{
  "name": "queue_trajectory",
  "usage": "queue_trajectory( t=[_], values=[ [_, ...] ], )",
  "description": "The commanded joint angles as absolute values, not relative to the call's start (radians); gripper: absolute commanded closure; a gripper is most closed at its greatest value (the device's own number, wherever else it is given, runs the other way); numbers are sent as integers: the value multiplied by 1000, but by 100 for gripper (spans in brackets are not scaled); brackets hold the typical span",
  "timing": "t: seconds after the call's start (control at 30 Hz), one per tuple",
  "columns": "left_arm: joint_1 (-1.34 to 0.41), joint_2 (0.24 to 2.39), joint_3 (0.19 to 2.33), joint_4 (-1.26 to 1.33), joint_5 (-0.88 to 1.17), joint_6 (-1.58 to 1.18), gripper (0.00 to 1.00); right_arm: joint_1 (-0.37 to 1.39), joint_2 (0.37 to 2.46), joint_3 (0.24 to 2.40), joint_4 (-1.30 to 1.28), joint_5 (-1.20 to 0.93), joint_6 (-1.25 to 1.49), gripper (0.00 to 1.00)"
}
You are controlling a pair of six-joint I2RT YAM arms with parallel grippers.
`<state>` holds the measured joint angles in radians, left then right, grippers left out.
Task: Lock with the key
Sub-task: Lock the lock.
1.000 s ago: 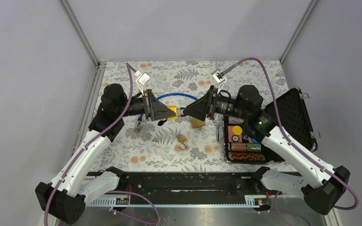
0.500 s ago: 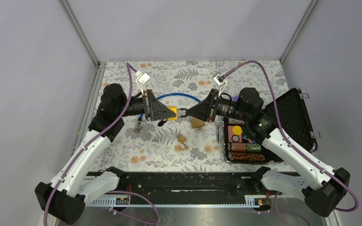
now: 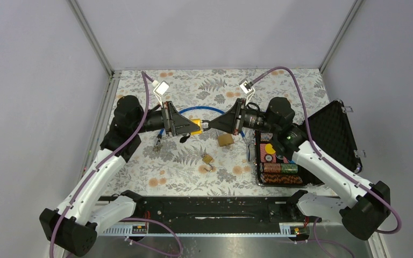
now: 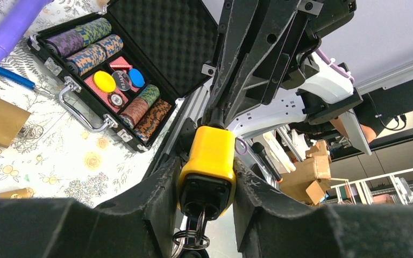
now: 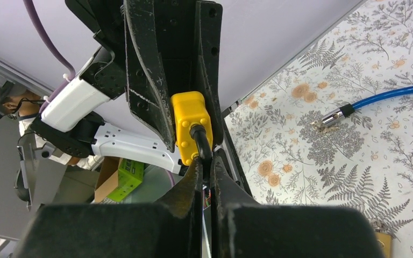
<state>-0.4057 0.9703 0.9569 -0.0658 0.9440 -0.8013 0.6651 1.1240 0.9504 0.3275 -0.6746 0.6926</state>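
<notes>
Left gripper [image 4: 207, 180] is clamped on the sides of a yellow plastic-cased padlock [image 4: 209, 156], held in the air above the floral tabletop [image 3: 183, 173]. The right gripper [image 5: 204, 167] is pinched together on its black metal shackle [image 5: 199, 138]. In the top view the padlock's long axis runs along the 9-to-3 line, with the body at 9 and the shackle at 3, so each arm meets one end. A ring of keys [image 4: 190, 237] hangs at 6 o'clock from the keyhole end, nearer the left arm. No brand is legible on the padlock. Lettering on a chip in the black foam-lined case [image 4: 161, 32] is too small to read.
</notes>
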Motion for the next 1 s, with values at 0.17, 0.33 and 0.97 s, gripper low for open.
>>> queue_trajectory(
  t=[0.17,0.33,0.97],
  values=[
    [-484,1009,969,80,919,-860,100,791,1196,991,415,-681,713,100],
    [-505,1047,965,78,903,-866,100,835,1230,1009,457,-703,722,100],
    [-422,990,998,46,856,-841,100,692,1066,927,230,-511,710,97]
  ],
)
